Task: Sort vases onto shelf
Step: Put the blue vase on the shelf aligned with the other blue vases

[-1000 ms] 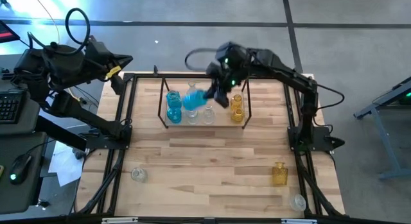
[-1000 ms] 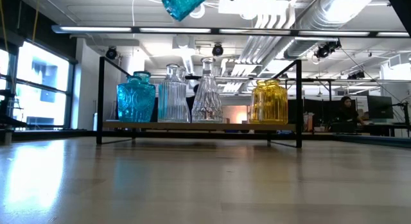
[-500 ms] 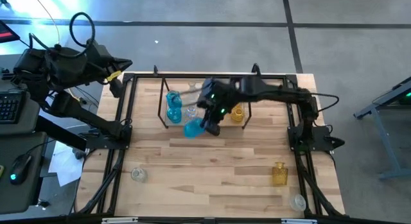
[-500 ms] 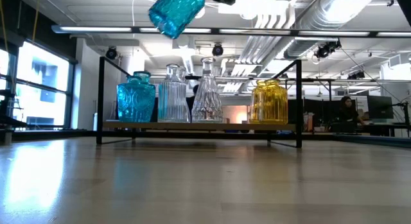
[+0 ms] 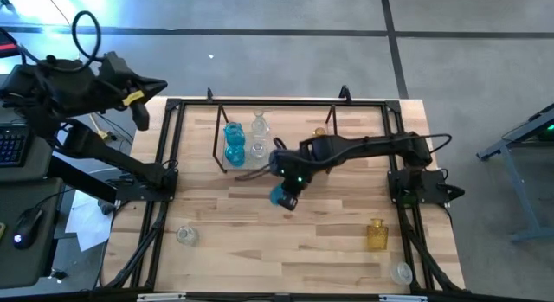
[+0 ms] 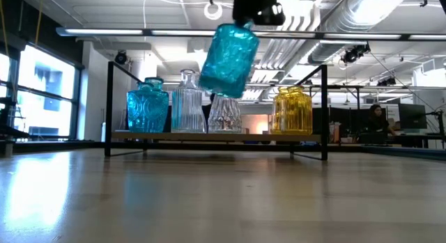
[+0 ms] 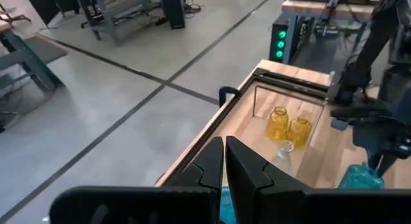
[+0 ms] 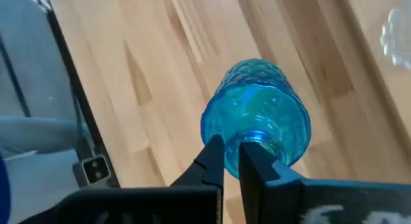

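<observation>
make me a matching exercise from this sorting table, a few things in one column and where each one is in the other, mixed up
Things:
1. blue vase with the diamond pattern
2. yellow vase in the rack
3. yellow bottle
4. left gripper

Places:
A. standing on the shelf
B. off the table's edge, beyond its left corner
C. hanging tilted from the right gripper
D. standing alone on the table near the right arm's base

Pairs: 1-C, 2-A, 3-D, 4-B

Textured glossy glass vase (image 8: 257, 118), pale wood table (image 5: 260, 215)
</observation>
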